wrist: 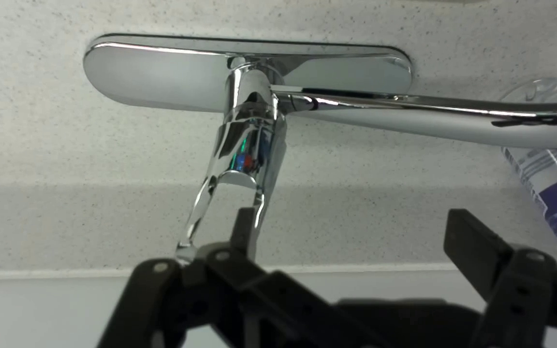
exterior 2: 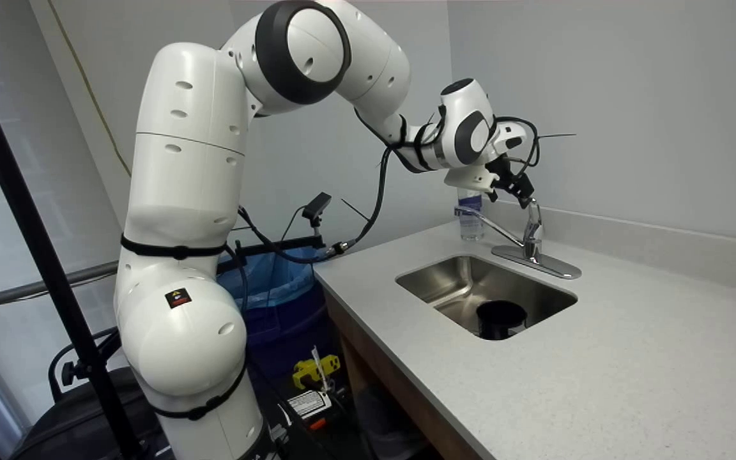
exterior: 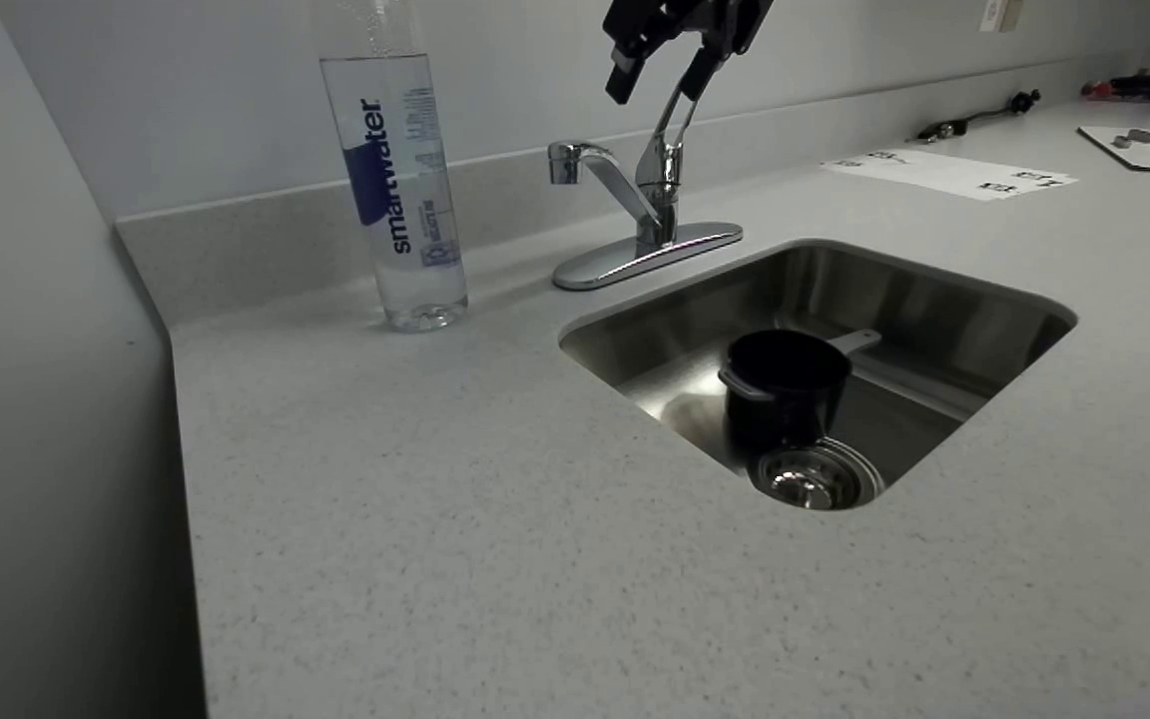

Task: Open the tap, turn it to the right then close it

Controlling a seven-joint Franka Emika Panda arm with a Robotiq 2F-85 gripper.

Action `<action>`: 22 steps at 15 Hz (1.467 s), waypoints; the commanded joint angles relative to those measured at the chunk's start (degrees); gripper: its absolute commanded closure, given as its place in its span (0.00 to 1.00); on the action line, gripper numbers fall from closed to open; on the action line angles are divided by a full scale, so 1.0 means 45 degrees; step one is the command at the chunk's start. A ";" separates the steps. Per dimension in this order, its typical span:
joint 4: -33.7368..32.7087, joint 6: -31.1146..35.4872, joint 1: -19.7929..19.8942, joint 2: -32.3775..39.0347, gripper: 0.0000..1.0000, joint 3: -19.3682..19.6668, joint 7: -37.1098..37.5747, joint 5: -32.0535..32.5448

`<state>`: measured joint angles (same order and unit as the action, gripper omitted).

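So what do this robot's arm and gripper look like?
The arm is glossy white and rounded, with dark bands at joints, black straps and cables, and a small sticker in black, red and yellow. The gripper is black, with two blocky fingers.

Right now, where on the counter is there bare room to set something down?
The counter looks bare between bottle, sink and grey wall, and between sink and white paper. It's crowded around the tap, with the gripper by its lever; a black pot sits in the sink.

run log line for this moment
jaws: open, one by lever, contact unclear | tap: no flow seen, spout toward water bottle | black pot: in sink
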<state>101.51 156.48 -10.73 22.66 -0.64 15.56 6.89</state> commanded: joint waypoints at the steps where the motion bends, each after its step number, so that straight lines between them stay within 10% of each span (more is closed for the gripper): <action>1: 0.0217 -0.0262 0.0061 -0.0451 0.00 -0.0292 -0.0270 -0.0569; 22: -0.1482 0.0383 -0.0510 0.1033 0.00 -0.0624 -0.0200 -0.0787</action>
<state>98.32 156.59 -11.40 24.64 -4.45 14.79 2.48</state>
